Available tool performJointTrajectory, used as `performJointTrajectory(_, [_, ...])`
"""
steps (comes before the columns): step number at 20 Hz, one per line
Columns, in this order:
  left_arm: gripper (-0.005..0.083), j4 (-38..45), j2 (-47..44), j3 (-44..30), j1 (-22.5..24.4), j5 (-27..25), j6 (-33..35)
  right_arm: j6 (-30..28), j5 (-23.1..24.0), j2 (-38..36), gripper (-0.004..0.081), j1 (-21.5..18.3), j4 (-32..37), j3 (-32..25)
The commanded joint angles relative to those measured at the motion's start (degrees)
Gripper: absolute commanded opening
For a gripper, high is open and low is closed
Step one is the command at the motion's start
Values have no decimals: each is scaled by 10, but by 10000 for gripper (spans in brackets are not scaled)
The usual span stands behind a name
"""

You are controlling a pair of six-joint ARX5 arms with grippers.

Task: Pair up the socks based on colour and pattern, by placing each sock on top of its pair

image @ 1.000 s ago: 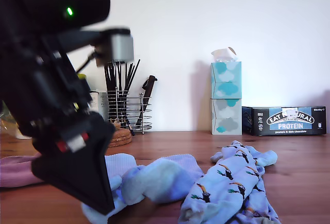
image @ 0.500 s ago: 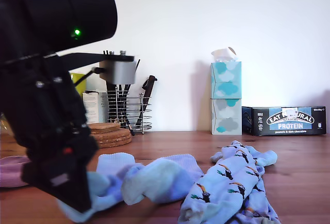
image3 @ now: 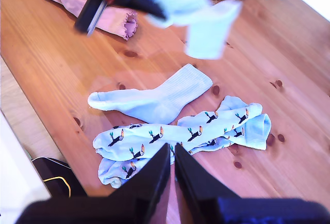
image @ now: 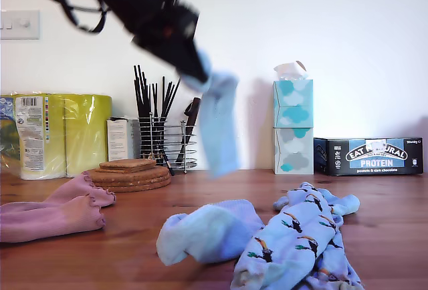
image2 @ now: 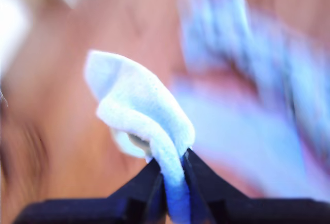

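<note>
**Plain blue sock up in the air, lots of blur**

Exterior view: my first gripper (image: 194, 63) was up high toward the exterior view's left, smeared by motion, with a plain blue sock (image: 219, 126) dangling from it well above the tabletop (image: 200, 190). The second plain blue sock (image: 210, 231) lay bunched in front, touching the toucan socks (image: 301, 240), which ran off the bottom edge. The pink socks (image: 50, 211) were cut off at the exterior view's left edge.

First wrist view: mostly blur, tbh. The gripper (image2: 172, 175) was pinching the blue sock (image2: 139, 105) tight between its fingertips; everything behind was mush.

Second wrist view: my second gripper (image3: 172, 158) hung above the tabletop (image3: 62, 64) with its fingertips slightly apart, holding nothing. Below it the toucan socks (image3: 170, 136) lay one on the other, just beside the flat blue sock (image3: 154, 97). The lifted sock (image3: 201, 20) hung over the wood, and the pink socks (image3: 82, 2) were partly hidden behind the first arm.
</note>
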Motion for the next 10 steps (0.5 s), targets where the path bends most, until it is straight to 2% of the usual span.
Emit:
performJointTrajectory(1, [-24,5,-1,-3,3,26,19,-1,-2,-1,-13,1,4,-2])
performJointTrajectory(6, [-24,-38,16,-3,10,73,44,2,-2,-1,-13,1,4,-2])
performJointTrajectory(10, [-24,-94,84,-3,10,117,61,2,-2,-1,-13,1,3,-2])
